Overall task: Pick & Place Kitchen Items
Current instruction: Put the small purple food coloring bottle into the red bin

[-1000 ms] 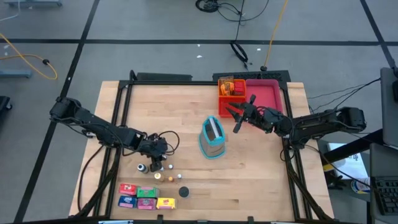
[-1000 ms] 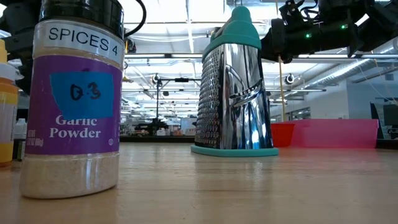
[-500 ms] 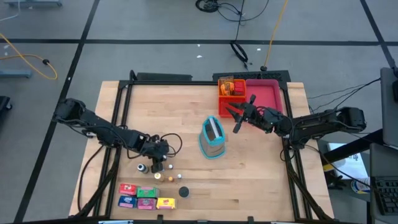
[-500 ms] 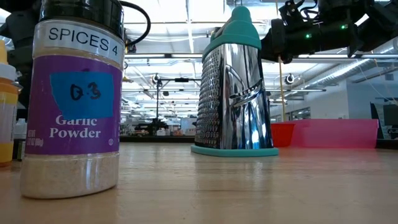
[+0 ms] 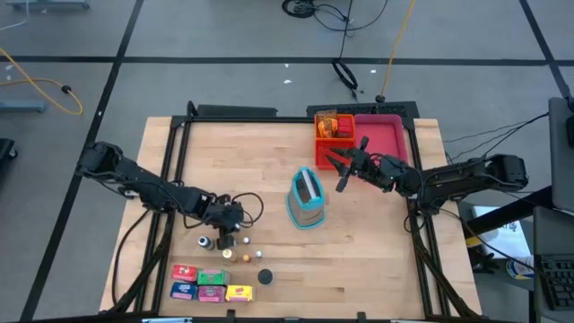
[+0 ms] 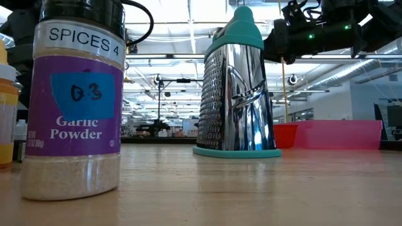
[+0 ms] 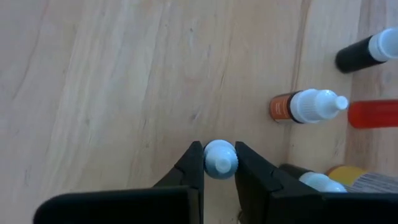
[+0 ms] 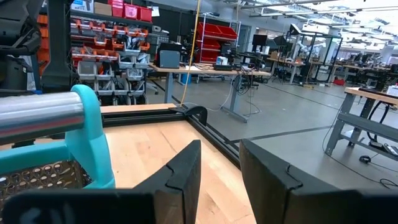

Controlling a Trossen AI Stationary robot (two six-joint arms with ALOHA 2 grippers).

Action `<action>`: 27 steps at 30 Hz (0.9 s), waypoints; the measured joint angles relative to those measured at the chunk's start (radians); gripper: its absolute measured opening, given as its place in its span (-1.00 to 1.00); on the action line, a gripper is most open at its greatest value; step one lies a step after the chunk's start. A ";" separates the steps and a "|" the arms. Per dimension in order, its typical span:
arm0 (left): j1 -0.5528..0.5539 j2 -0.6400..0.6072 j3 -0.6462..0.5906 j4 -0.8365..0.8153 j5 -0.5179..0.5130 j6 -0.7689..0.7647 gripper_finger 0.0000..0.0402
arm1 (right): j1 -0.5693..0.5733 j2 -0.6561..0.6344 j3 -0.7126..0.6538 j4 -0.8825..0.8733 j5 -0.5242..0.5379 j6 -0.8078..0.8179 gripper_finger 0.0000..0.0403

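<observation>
We have the left claw point(image 7: 219, 163) pinched on a white-capped bottle point(image 7: 219, 158) at the worktop's point(image 5: 269, 152) seven o'clock. The right claw point(image 5: 345, 166), narrowly parted and empty, waits at two o'clock. Most bottles and boxes point(image 5: 211, 284) remain unplaced.

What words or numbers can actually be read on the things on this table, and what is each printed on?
"SPICES 4": white band under the black cap of the spice jar, low view.
"03": handwritten on the jar's blue patch.
"Garlic Powder": white letters on its purple label.
Small print at the label's left edge: too small to read.
Small boxes at the table's front, high view: printing too small to read.
Grater: no text visible.
</observation>
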 joint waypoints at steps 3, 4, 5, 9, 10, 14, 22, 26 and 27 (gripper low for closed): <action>0.026 0.000 0.044 -0.087 -0.002 0.023 -0.78 | 0.000 0.000 0.000 0.001 0.000 0.000 -0.49; 0.037 0.000 0.066 -0.129 -0.003 0.036 -0.78 | 0.000 0.000 0.000 0.002 0.000 0.000 -0.49; 0.049 0.000 0.091 -0.170 -0.004 0.050 -0.78 | 0.000 0.000 0.000 0.004 0.000 0.000 -0.49; 0.103 0.000 0.219 -0.335 -0.027 0.137 -0.77 | -0.001 0.000 0.000 0.034 0.000 -0.005 -0.49; 0.117 0.000 0.256 -0.376 -0.035 0.163 -0.76 | -0.002 0.000 0.000 0.047 0.000 -0.013 -0.49; 0.172 0.000 0.426 -0.518 -0.078 0.279 -0.73 | -0.002 -0.010 0.000 0.098 -0.001 -0.024 -0.49; 0.274 -0.002 0.769 -0.634 -0.123 0.475 -0.76 | -0.002 -0.024 0.026 0.080 -0.086 0.002 -0.49; 0.320 -0.002 0.873 -0.636 -0.124 0.522 -0.73 | -0.003 -0.024 0.089 0.002 -0.124 0.003 -0.49; 0.331 -0.002 0.890 -0.638 -0.124 0.536 -0.73 | -0.002 -0.024 0.109 -0.018 -0.135 0.002 -0.49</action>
